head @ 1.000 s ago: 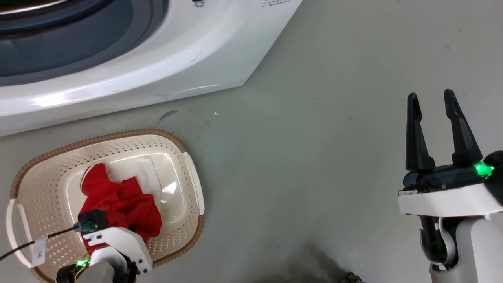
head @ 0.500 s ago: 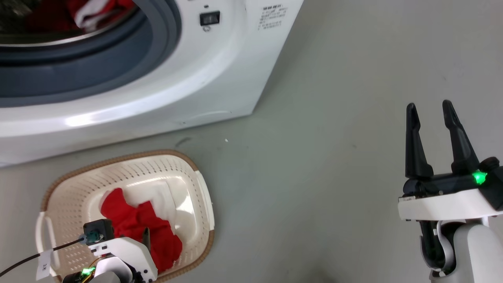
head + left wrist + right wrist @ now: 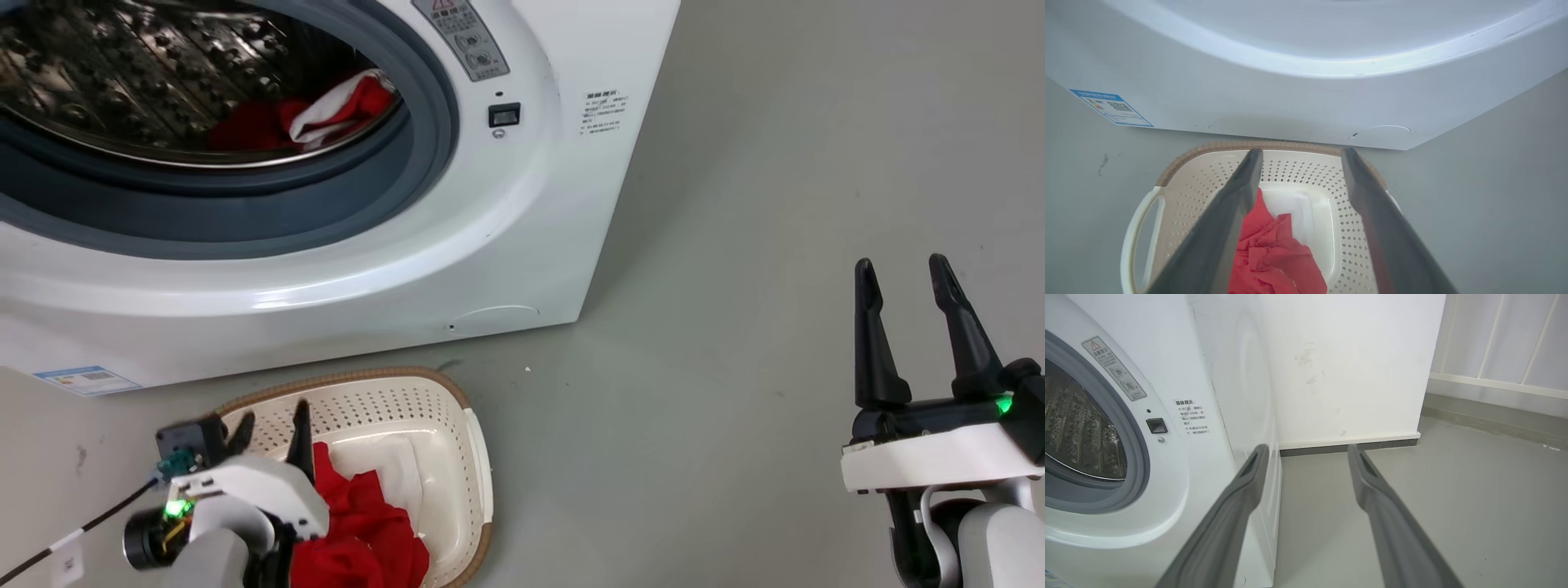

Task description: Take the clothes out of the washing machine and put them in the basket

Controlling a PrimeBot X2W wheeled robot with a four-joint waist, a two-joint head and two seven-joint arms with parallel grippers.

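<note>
Left tool (image 3: 273,423), spread and empty, hangs over the basket (image 3: 367,377) on the floor (image 3: 735,245) before the washing machine (image 3: 522,212). Red clothes (image 3: 367,523) lie in the basket, and a red-and-white garment (image 3: 331,114) lies in the drum (image 3: 122,73). Right tool (image 3: 900,269) is spread, empty.

Drum mouth (image 3: 163,90) open; basket (image 3: 384,404) close under washing machine (image 3: 506,245) front; open floor (image 3: 775,204) to rt.

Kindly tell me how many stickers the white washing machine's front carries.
3: grey warning sticker beside the grey door ring, printed text label further right, blue label at lower left. Others may be hidden.
</note>
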